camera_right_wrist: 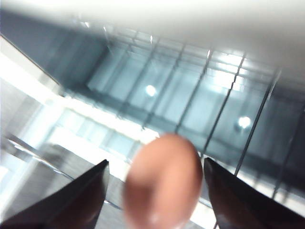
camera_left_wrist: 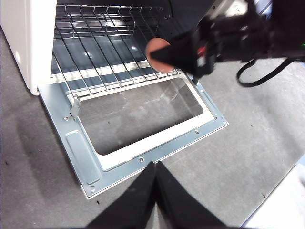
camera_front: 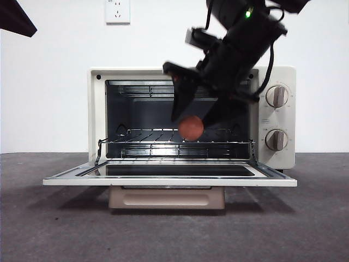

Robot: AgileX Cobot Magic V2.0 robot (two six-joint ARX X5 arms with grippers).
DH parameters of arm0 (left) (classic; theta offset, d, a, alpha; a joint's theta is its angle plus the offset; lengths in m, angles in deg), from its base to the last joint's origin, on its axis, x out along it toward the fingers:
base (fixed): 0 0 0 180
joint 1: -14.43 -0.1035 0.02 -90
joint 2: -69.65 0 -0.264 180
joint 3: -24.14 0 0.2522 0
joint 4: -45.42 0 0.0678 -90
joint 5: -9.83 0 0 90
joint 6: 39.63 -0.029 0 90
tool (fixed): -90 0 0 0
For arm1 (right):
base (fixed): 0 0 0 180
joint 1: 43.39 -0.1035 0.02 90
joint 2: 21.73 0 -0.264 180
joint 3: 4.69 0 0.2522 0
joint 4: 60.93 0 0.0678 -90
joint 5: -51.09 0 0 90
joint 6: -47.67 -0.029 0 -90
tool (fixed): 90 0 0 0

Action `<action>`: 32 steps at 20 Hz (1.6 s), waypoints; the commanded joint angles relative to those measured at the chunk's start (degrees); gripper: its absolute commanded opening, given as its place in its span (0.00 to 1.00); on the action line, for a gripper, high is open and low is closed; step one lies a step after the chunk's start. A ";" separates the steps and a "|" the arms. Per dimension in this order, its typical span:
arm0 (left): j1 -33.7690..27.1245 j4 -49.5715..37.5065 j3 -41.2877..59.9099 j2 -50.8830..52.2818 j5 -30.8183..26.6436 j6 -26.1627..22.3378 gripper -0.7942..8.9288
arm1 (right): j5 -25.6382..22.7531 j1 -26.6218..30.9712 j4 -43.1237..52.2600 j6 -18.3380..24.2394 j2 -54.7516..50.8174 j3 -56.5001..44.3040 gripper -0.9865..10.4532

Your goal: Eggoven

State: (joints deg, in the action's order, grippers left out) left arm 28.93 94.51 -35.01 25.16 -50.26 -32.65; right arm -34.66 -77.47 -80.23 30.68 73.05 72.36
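this looks like a bare robot test room or lab, not a lived-in kitchen. a cream toaster oven (camera_front: 192, 117) stands alone on a dark grey felt-like table surface (camera_front: 49, 218) against a plain white wall (camera_front: 43, 82) whose only fitting is a white power socket (camera_front: 118, 11). a black robot arm (camera_front: 240, 38) with a green indicator light reaches in from above.

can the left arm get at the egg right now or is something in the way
Probably not. The egg sits between the right gripper jaws at the toaster oven opening; the left gripper waits shut, back over the table.
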 commanded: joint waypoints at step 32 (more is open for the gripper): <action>-5.92 -33.70 3.93 -54.93 12.79 1.57 0.09 | -3.26 -6.40 -27.98 2.69 -48.13 0.87 0.37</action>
State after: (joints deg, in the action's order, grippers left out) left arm 22.59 60.68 -30.88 -27.62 -38.77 -31.16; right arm -37.63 -83.44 -108.42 32.86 24.57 72.36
